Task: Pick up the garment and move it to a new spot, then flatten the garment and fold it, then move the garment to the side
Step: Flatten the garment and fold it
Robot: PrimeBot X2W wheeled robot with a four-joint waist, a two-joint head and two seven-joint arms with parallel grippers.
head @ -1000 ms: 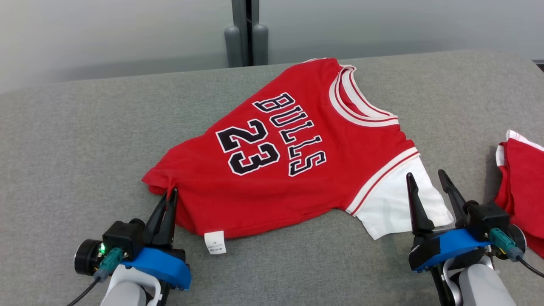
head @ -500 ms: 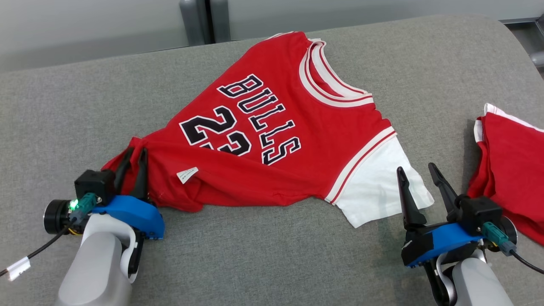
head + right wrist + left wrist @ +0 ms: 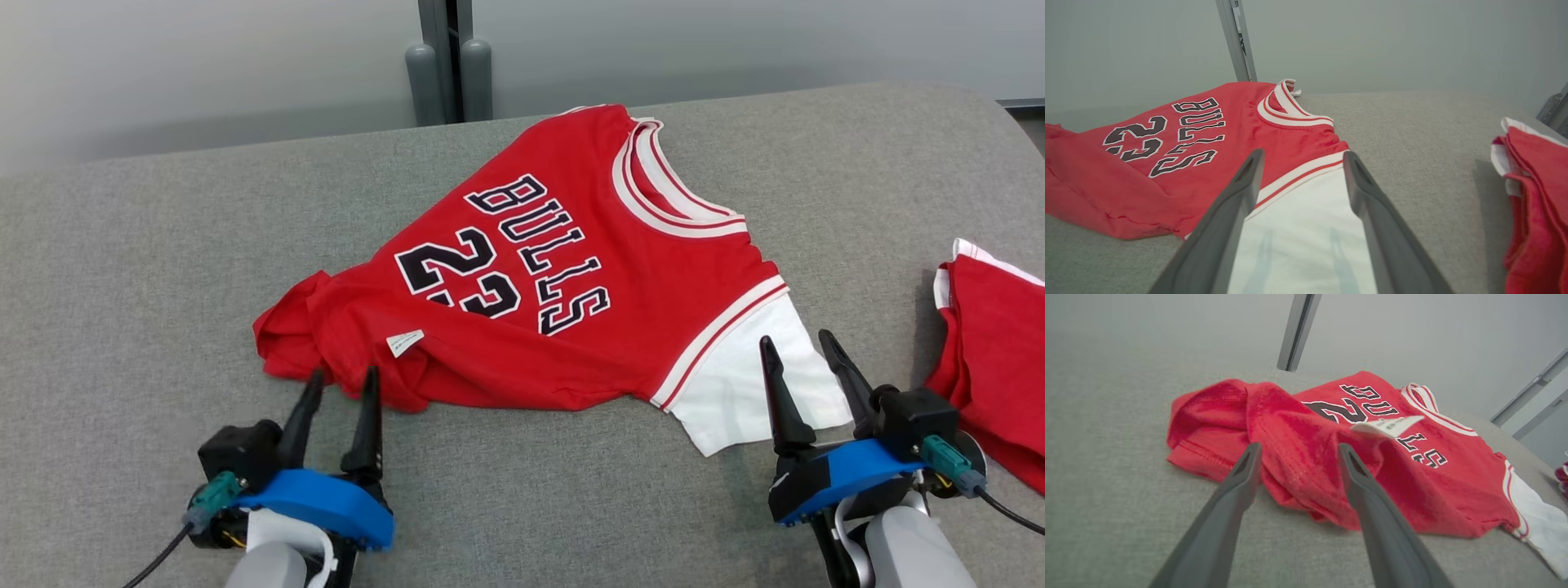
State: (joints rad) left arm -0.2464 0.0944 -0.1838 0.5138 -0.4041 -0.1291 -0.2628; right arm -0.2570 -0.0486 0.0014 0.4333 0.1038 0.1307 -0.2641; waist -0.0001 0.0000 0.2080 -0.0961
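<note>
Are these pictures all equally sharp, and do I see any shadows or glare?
Head view: soft even light, no glare, shirt lettering crisp. Left wrist view: the post leans, and the left gripper looks soft near the lens. Right wrist view: the right gripper casts two faint shadows on the white sleeve; a darker shadow lies beside the other garment.

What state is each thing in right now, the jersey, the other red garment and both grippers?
jersey: lying print side up, hem end bunched, ungripped.
white sleeve: spread flat.
label: turned up on the bunched hem.
other red garment: layered pile at the right, untouched.
left gripper: open, empty, at the bunched hem.
right gripper: open, empty, over the white sleeve.
</note>
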